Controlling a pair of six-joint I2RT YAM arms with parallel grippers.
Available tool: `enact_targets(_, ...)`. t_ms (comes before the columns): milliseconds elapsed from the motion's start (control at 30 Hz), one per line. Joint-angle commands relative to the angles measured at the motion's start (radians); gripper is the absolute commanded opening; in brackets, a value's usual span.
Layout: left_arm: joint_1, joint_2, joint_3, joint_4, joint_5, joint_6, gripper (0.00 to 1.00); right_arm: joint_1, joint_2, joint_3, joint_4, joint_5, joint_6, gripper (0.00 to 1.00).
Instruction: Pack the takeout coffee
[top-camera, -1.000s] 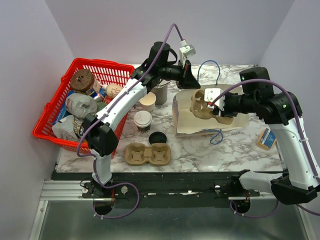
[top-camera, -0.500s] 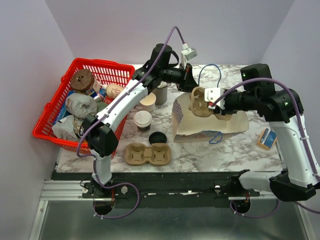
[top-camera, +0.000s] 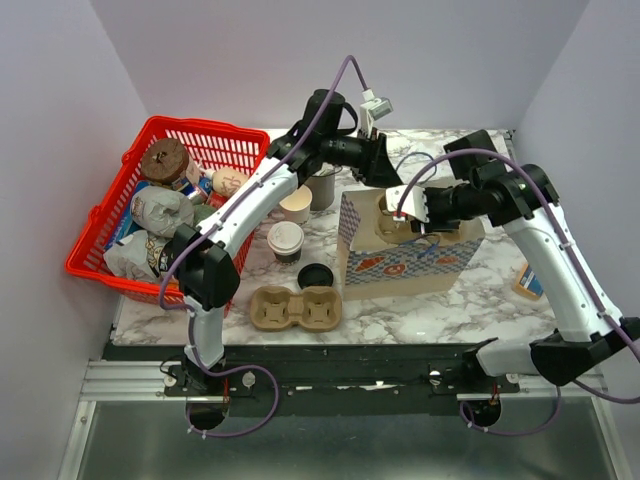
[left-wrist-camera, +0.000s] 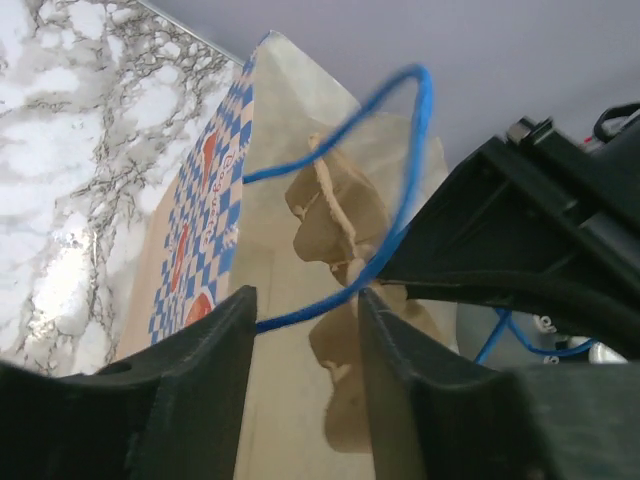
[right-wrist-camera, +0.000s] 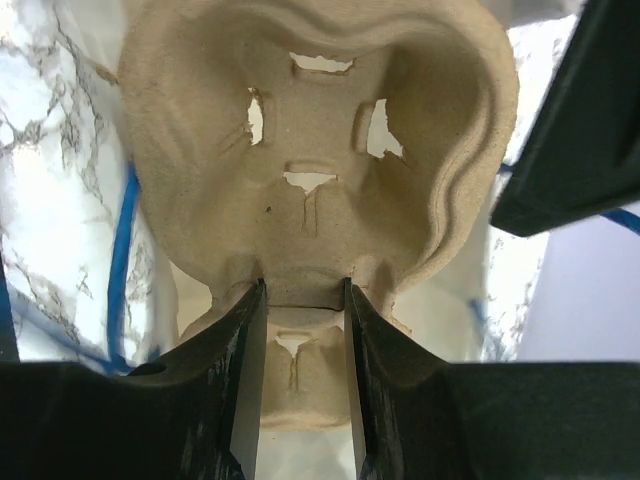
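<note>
The right gripper (right-wrist-camera: 300, 300) pinches the centre rib of the cardboard cup carrier (right-wrist-camera: 320, 140), in the mouth of the paper bag (top-camera: 400, 270). The left gripper (left-wrist-camera: 300, 300) has its jaws narrowly apart, with the blue handle (left-wrist-camera: 400, 180) crossing between them. The takeout coffee (top-camera: 285, 240) stands well to the left of both.

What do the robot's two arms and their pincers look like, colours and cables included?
The left arm and right arm match: rounded white shells between chunky black joints. A purple cable loops loosely along each. The left pincer and right pincer each have two flat, blocky, matte-black fingers.
</note>
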Motion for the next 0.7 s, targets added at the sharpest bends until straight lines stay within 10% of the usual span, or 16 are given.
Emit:
enact_targets(0,0.009,0.005,0.056,0.005,-0.048,0.004,0.61,0.006,0.038,-0.01,-0.189,0.065,-0.035,0.01)
enact_targets(233,0.051,-0.012,0.09,0.062,-0.076,-0.003,0.81,0.006,0.091,-0.009,-0.19,0.082,-0.085,0.01)
enact_targets(667,0.146,-0.075,0.052,0.069,-0.075,0.023,0.82,0.005,0.168,0.206,-0.189,0.055,-0.081,0.0)
